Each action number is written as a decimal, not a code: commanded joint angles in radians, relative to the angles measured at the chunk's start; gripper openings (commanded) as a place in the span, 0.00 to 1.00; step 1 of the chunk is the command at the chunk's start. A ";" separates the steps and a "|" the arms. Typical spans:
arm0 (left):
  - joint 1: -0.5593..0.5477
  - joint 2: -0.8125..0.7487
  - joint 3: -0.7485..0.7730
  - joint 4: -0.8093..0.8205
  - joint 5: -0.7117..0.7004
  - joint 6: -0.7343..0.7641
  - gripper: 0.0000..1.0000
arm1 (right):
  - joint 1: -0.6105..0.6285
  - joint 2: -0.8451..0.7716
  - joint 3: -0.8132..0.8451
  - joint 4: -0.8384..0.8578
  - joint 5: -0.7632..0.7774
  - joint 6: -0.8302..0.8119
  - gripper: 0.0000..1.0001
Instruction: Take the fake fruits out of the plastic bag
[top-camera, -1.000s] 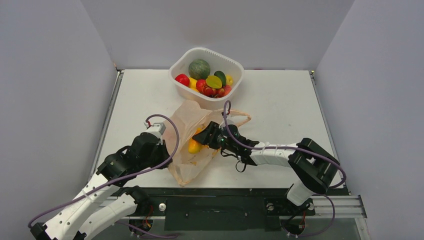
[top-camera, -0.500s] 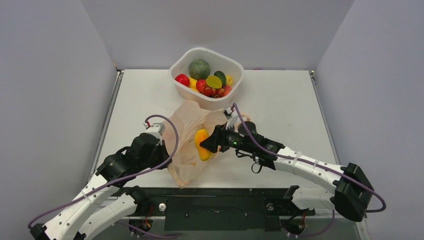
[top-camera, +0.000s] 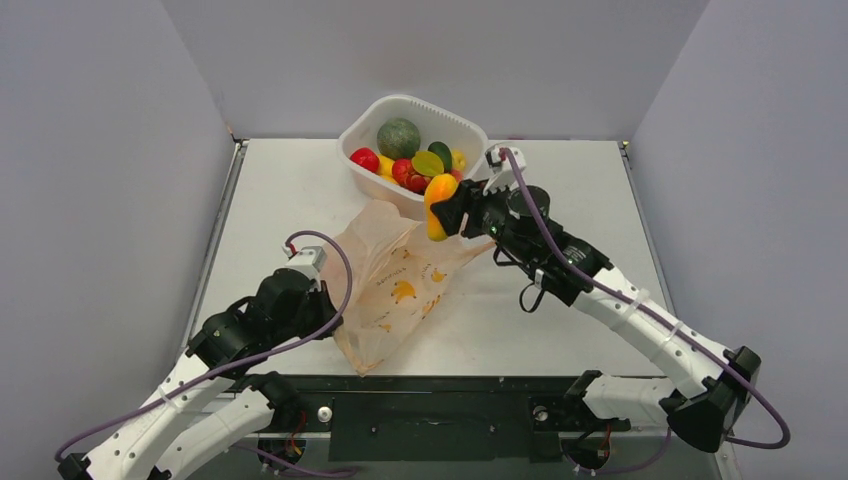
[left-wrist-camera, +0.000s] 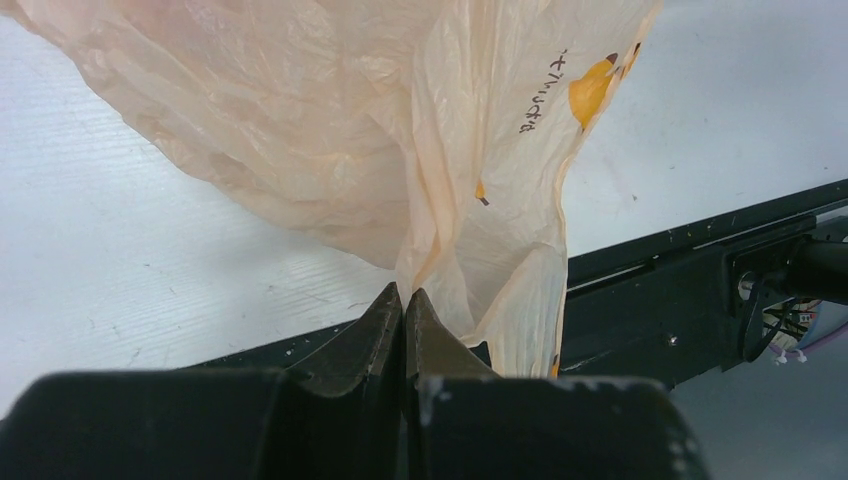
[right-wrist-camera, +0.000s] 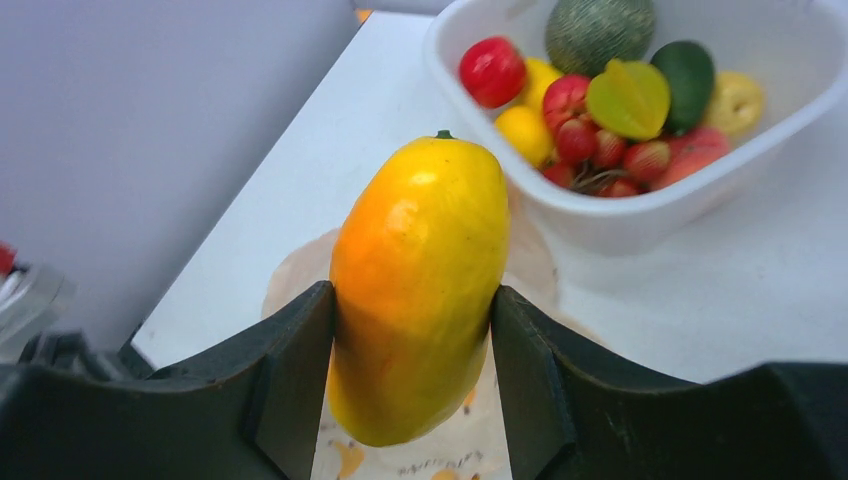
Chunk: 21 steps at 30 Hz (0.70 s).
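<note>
Right hand (right-wrist-camera: 412, 300) is clamped on an orange-yellow oval fruit (right-wrist-camera: 425, 240), one dark finger pressed to each long side. The fruit stands on end between them, with its little dark stem tip at the top. Seen from above, that hand is stretched out over the far half of the worktop (top-camera: 280, 190). It holds the fruit up in the air, clear of the plastic bag (top-camera: 400, 290) and just at the near wall of the white tub (top-camera: 412, 99). I cannot tell how high it hangs.

The bag hangs crumpled and partly raised off the worktop between the two arms. Its open end is turned toward the tub, and a loop handle trails out to the right under the right arm. Its thin peach film carries small yellow-orange printed marks and a line of dark lettering.

Left hand (left-wrist-camera: 403, 300) is clenched on the bag's near left side. Its two fingertips are squeezed together with a fold of the film drawn up between them, and the film fans out wide beyond the tips. No fruit shows through the film in any of the three views.

The tub sits at the back of the worktop, against the far wall. In it are a large round dark-green melon (top-camera: 398, 137), a red fruit (top-camera: 365, 159) at the left, a yellow-green star-shaped piece (top-camera: 428, 163), a dark green oval, some yellow ones, and a cluster of small red pieces packed close together.
</note>
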 joint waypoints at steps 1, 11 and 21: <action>-0.005 -0.022 0.004 0.022 -0.015 -0.009 0.00 | -0.068 0.165 0.145 -0.028 0.093 -0.007 0.00; -0.004 -0.028 0.002 0.026 -0.002 -0.005 0.00 | -0.191 0.647 0.532 -0.041 0.046 -0.021 0.00; -0.005 -0.031 -0.001 0.032 0.008 -0.003 0.00 | -0.208 1.008 0.902 0.000 0.127 0.006 0.00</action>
